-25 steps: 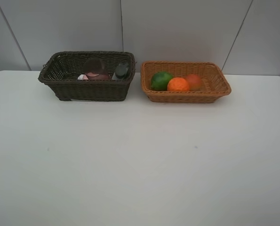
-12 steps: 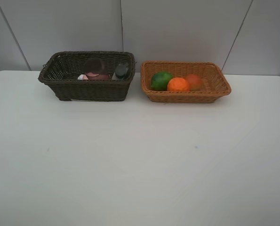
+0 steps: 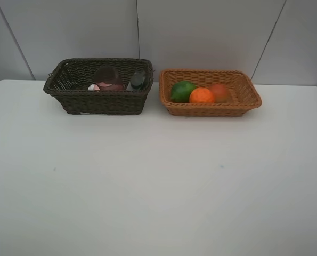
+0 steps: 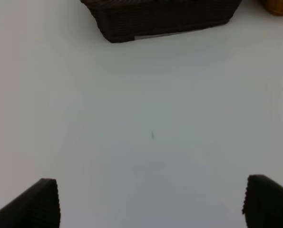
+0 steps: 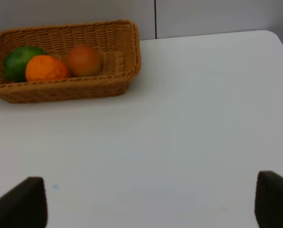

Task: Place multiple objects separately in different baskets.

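Dark basket (image 3: 98,86), table's (image 3: 147,181) 11 o'clock: holds pink bottle (image 3: 94,87), mauve cup (image 3: 108,76), grey bottle (image 3: 138,80). Tan basket (image 3: 210,92), 1 o'clock, just beside it: holds green fruit (image 3: 182,91), orange (image 3: 202,96), red-orange fruit (image 3: 220,92), the 3 touching in a row. Left gripper (image 4: 151,202): fingers spread wide, empty, above bare table. Right gripper (image 5: 151,202): fingers spread wide, empty.

No readable text, labels, brands, numbers or signs in any view. Nothing legible on the dark brown basket (image 3: 98,85), the tan basket (image 3: 209,92), the items inside them, or the table (image 3: 158,176).
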`<state>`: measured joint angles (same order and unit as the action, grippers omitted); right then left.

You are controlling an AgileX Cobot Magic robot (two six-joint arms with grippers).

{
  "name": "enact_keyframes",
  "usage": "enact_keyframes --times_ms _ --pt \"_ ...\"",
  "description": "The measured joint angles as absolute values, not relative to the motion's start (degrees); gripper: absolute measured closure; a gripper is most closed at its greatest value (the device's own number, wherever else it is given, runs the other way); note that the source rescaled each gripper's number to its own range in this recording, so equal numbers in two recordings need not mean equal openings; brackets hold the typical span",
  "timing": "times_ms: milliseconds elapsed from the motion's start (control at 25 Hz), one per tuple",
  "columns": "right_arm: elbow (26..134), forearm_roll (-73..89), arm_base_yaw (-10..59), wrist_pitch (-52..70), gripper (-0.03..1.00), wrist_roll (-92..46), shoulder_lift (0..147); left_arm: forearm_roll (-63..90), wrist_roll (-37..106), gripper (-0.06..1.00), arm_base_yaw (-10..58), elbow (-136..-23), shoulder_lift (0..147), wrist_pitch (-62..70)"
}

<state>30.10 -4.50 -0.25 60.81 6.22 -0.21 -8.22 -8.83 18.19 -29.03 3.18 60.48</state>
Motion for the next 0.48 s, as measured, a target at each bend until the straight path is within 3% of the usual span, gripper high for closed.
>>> enact_keyframes --times_ms 480 --pt "30.1 -4.5 -0.2 60.8 0.04 6.2 -0.2 -7.6 -8.0 -0.05 18.2 -29.0 -0.3 60.6"
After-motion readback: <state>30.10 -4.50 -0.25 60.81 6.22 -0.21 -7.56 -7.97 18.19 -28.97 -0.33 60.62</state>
